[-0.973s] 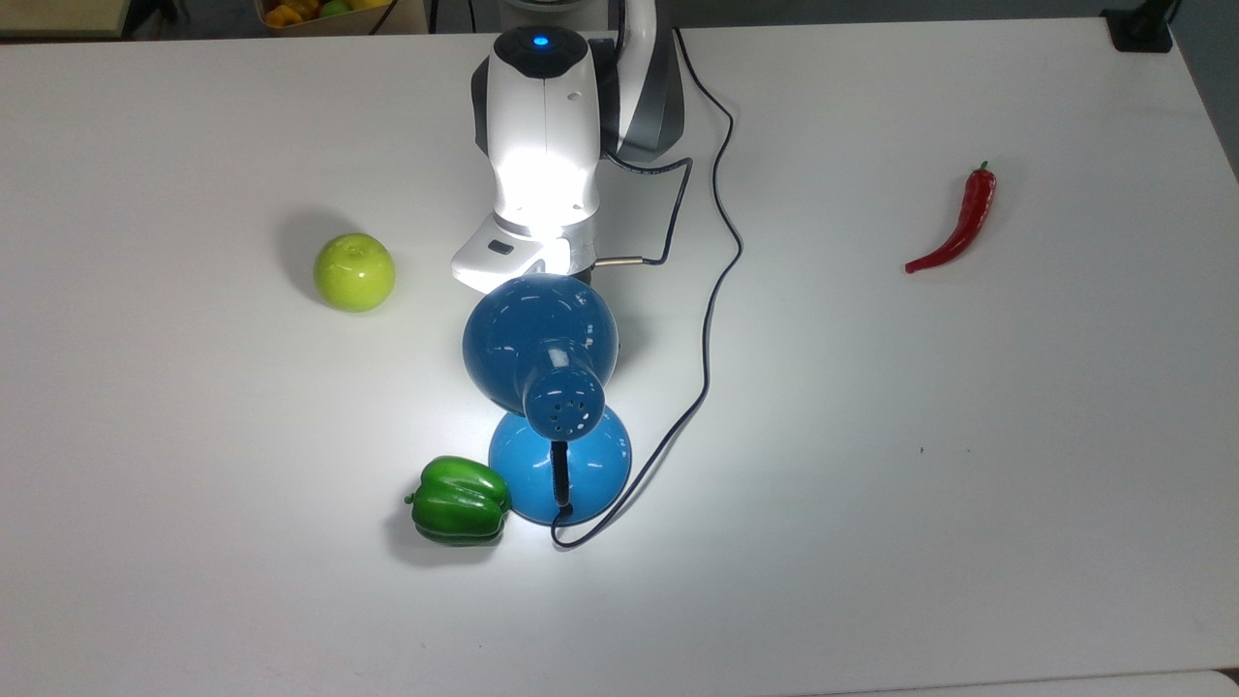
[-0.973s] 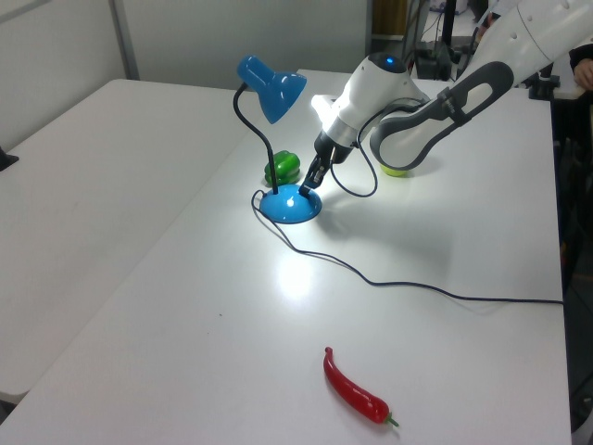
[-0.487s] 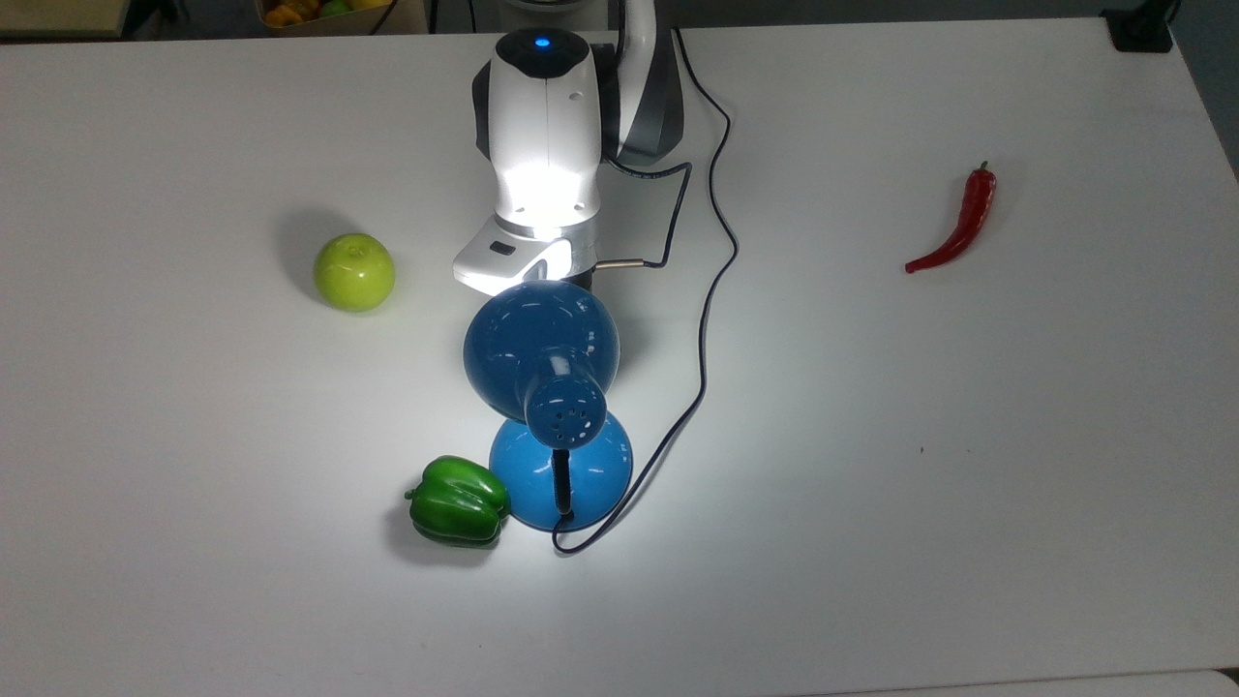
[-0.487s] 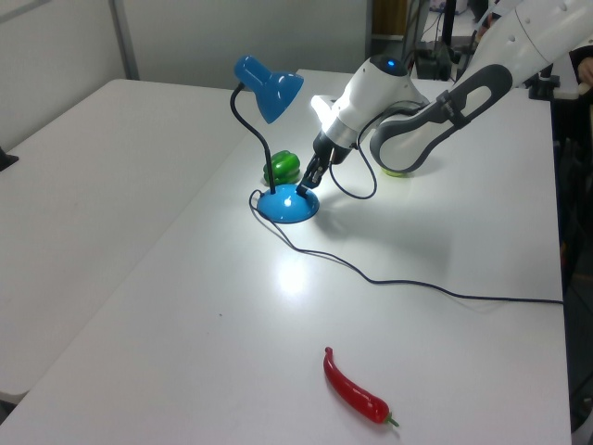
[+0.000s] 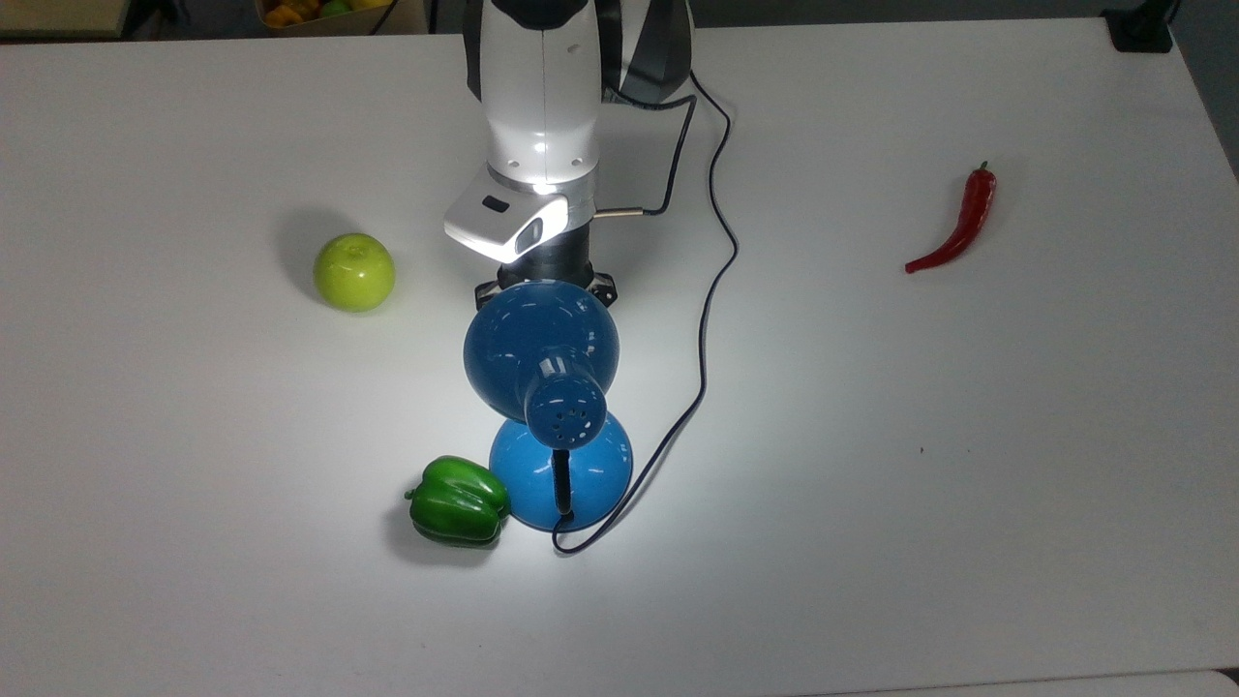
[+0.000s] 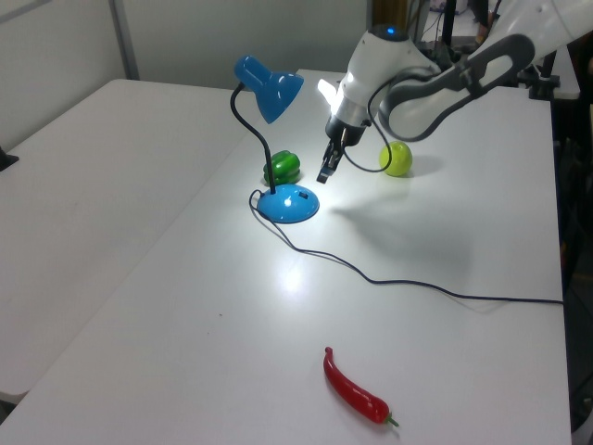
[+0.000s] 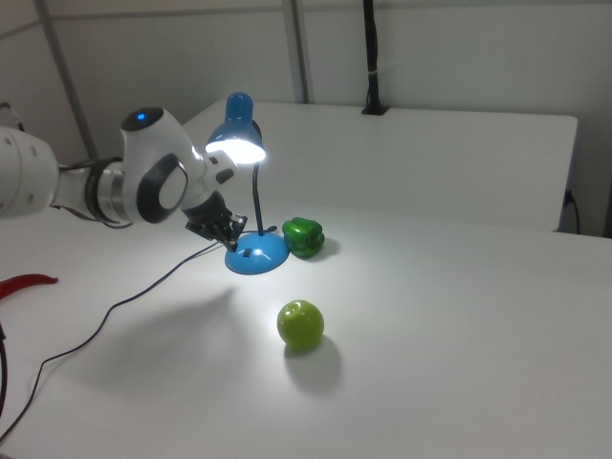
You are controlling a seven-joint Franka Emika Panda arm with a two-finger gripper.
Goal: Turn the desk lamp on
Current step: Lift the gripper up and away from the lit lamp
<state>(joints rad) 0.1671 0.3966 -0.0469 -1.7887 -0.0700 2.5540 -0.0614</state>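
Lamp (image 5: pixel 547 378) of glossy blue finish stands lit near the middle of the smooth white surface (image 5: pixel 968 436): round dome shade with vent holes, curved black neck, round base, thin black cord (image 5: pixel 711 290). Hand (image 6: pixel 328 170) hangs just above the base, apart from it; it is clenched on nothing. Waxy green pepper (image 5: pixel 457 500) touches the base. Round green apple (image 5: pixel 354 272) and slender red chilli (image 5: pixel 958 225) lie apart.
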